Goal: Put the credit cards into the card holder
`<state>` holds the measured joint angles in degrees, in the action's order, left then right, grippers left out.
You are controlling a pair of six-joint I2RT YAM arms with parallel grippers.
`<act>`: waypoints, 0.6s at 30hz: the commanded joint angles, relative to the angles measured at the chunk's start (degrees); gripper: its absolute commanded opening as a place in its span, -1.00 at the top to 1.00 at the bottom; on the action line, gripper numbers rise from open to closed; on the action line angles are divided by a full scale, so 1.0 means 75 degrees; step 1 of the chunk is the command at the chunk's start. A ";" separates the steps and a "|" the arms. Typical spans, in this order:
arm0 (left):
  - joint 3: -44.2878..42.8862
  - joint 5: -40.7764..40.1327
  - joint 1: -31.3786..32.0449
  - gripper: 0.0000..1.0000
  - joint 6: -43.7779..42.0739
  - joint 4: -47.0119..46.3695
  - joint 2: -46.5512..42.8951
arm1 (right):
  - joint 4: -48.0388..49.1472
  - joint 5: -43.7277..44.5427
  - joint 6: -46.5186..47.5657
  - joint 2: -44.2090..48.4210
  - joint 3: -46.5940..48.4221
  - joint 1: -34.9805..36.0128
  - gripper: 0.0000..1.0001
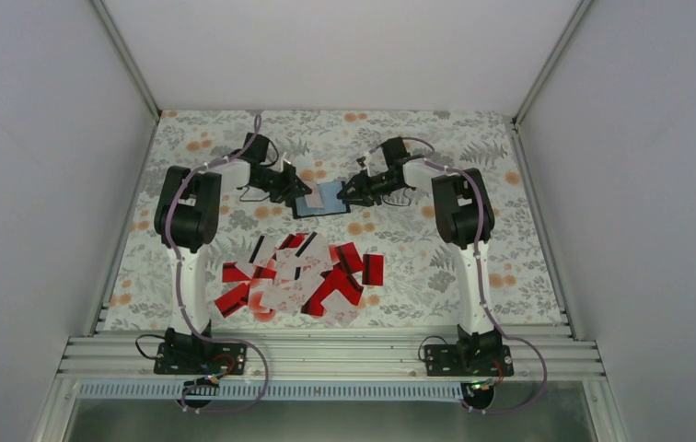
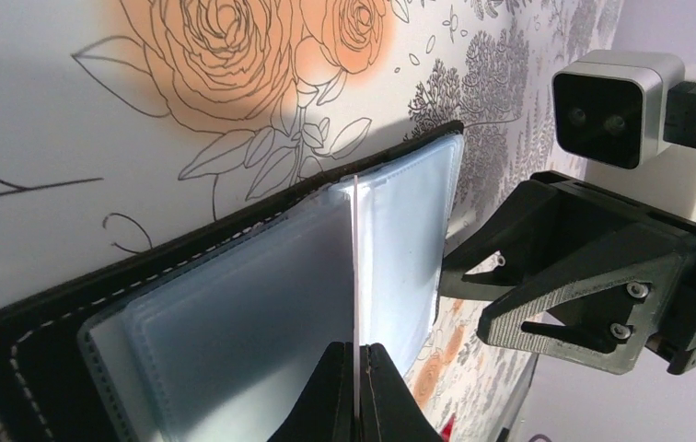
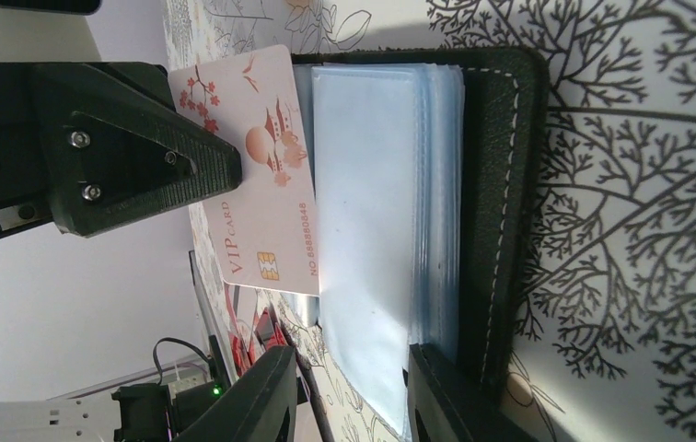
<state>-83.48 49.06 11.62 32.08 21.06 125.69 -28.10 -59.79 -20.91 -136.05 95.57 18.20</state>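
Left gripper [image 2: 356, 391]: clamped on pink card [image 3: 261, 175], edge-on over sleeves [image 3: 372, 184].
Right gripper [image 3: 349, 401]: fingers part-spread, straddling holder [image 3: 501, 184] end.
Holder: open, upper centre, top view.
Card pile [image 1: 298, 276]: lower centre, floral cloth [image 1: 436, 267].

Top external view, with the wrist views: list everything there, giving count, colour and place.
card holder: one, black with pale blue sleeves, open, far centre
held card: one, pale pink, upright at the sleeves
loose credit cards: many, red and white, heaped near centre
tablecloth: one, grey and orange floral, under everything
left end effector: one, black, shut on the held card
right end effector: one, black, jaws apart at the holder's end
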 commanded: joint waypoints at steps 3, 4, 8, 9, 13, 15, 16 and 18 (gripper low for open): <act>0.0185 0.0592 -0.0016 0.95 0.0469 -0.0505 0.0197 | -0.0249 0.0329 0.0091 -0.0295 -0.0086 -0.0018 0.37; 0.0168 0.0651 -0.0023 0.95 0.0494 -0.0518 0.0229 | -0.0250 0.0324 0.0085 -0.0298 -0.0083 -0.0020 0.37; 0.0099 0.0743 -0.0020 0.95 0.0540 -0.0520 0.0303 | -0.0250 0.0332 0.0104 -0.0294 -0.0086 -0.0015 0.37; 0.0084 0.0756 -0.0022 0.95 0.0529 -0.0493 0.0314 | -0.0250 0.0340 0.0101 -0.0300 -0.0086 -0.0023 0.37; 0.0052 0.0737 -0.0019 0.95 0.0449 -0.0402 0.0360 | -0.0238 0.0320 0.0088 -0.0325 -0.0086 -0.0018 0.37; -0.0037 0.0682 0.0012 0.95 0.0289 -0.0238 0.0390 | -0.0227 0.0310 0.0089 -0.0325 -0.0083 -0.0018 0.37; -0.0107 0.0655 0.0025 0.95 0.0193 -0.0125 0.0420 | -0.0226 0.0314 0.0092 -0.0329 -0.0086 -0.0023 0.37; -0.0210 0.0619 0.0084 0.95 0.0021 0.0058 0.0490 | -0.0211 0.0301 0.0092 -0.0345 -0.0083 -0.0024 0.37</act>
<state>-82.89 53.43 11.75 34.89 19.03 127.24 -28.10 -59.79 -20.91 -136.07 95.57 18.20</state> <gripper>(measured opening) 0.027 0.315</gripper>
